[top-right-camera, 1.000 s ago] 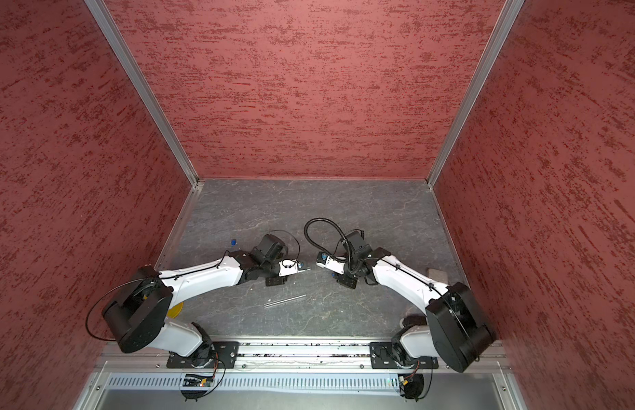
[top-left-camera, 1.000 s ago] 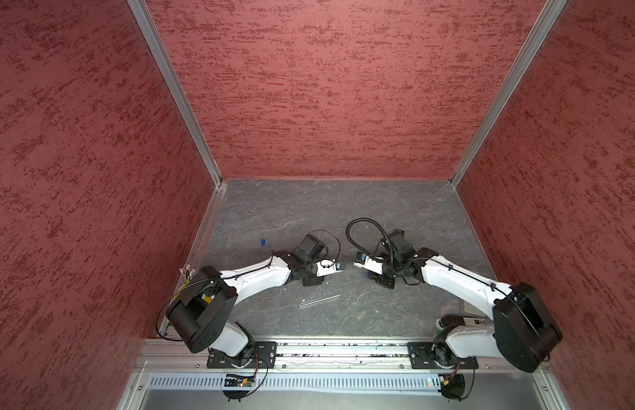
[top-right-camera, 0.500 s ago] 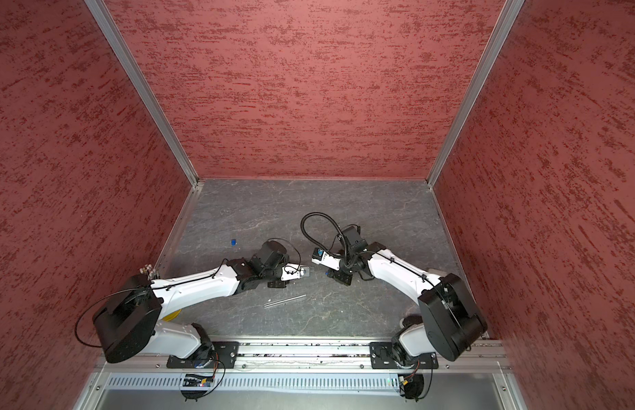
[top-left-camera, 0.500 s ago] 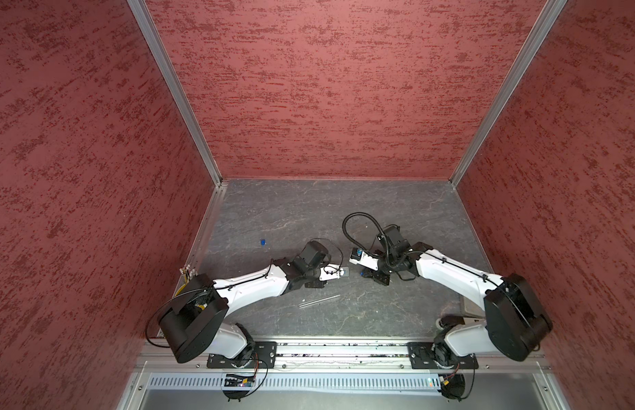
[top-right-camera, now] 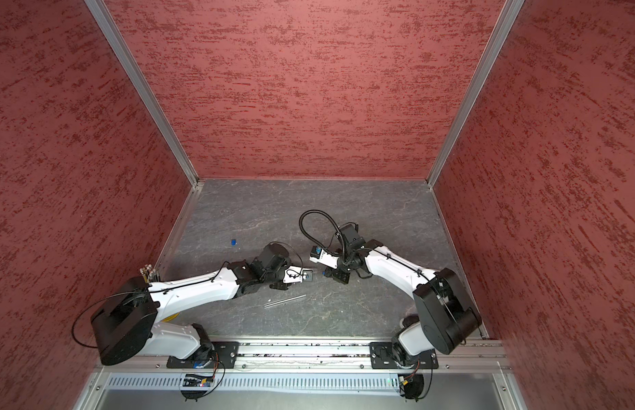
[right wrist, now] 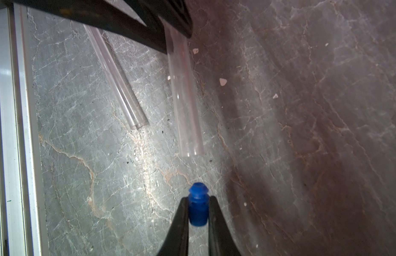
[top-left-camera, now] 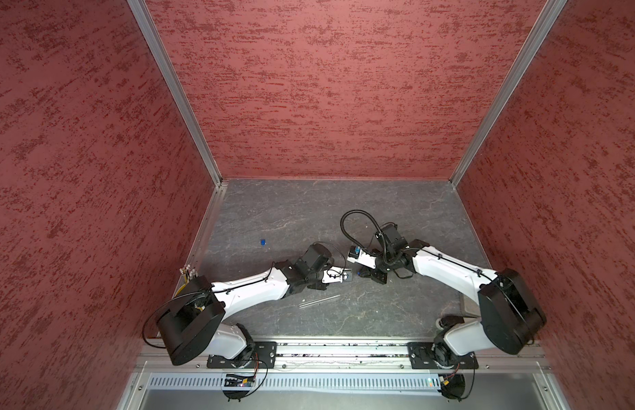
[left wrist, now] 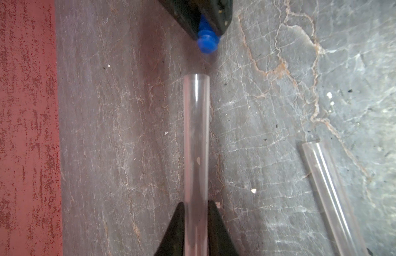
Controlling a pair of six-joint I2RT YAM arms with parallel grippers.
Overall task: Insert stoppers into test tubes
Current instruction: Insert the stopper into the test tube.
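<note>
**Blue stopper lines up on open tube, a short gap left to close**

A small blue stopper [right wrist: 198, 207], pinched by its body in the closed right gripper [right wrist: 198, 198], points its flanged nose at the open mouth of a clear test tube [left wrist: 196, 141]. The left gripper [left wrist: 196, 206] is clamped on that tube's lower length and holds it above the table. Stopper and mouth are near but apart. Seen from the left wrist, the plug sits a little to one side of the tube's axis.

That offset looks like the main hazard. A push from here could land the flange on the rim instead of inside it, levering the stopper out of the narrow black fingers [right wrist: 181, 221]. The tube is smooth and glassy, so it may also slide back through its grip under an end-on load, or crack if forced sideways.

The stopper looks matte and rubbery, stepped like a tiny bung. The tube is thin-walled, straight and cut flat at its mouth.

A second tube [top-left-camera: 319, 301] lies loose on the table just beside the left arm, and a second stopper [top-left-camera: 262, 242] rests well apart from it, farther back. The table [top-left-camera: 309, 213] is grey with pale stone-like veins and white specks, boxed in by mottled red walls [top-left-camera: 326, 88].
</note>
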